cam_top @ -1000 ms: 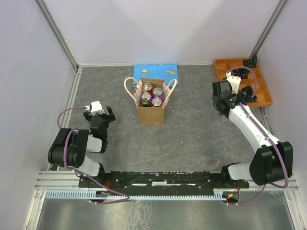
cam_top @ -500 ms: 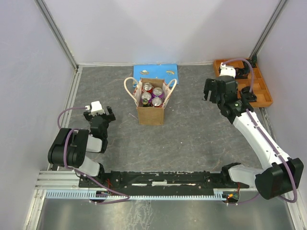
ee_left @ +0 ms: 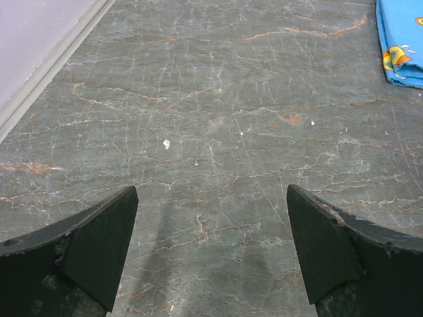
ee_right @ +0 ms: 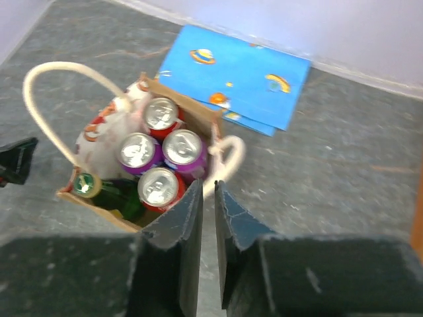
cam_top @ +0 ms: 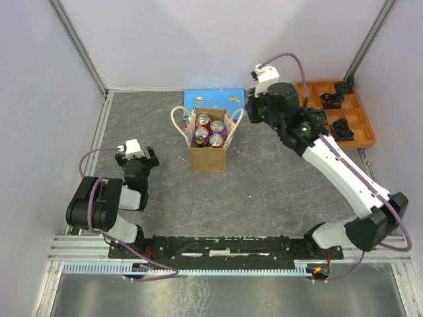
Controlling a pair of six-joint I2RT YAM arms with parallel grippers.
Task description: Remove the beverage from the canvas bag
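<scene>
The tan canvas bag (cam_top: 207,158) stands upright in the middle of the table, its cream rope handles (ee_right: 53,74) looped at either side. Several beverage cans (cam_top: 210,131) sit inside, red and purple (ee_right: 183,148), with a green bottle (ee_right: 109,193) beside them. My right gripper (cam_top: 254,111) hovers above and just right of the bag; in the right wrist view the gripper (ee_right: 208,188) has its fingers pressed together with nothing between them, over the bag's near handle. My left gripper (cam_top: 137,159) rests at the left, and its wrist view shows the gripper (ee_left: 211,198) open over bare table.
A folded blue cloth (cam_top: 215,100) lies right behind the bag, against the back wall. An orange compartment tray (cam_top: 362,137) with black parts sits in the back right corner. Walls enclose the table on three sides.
My right arm has swung left from the orange tray to beside the bag, and its gripper has gone from open to shut. The left arm has not moved.
</scene>
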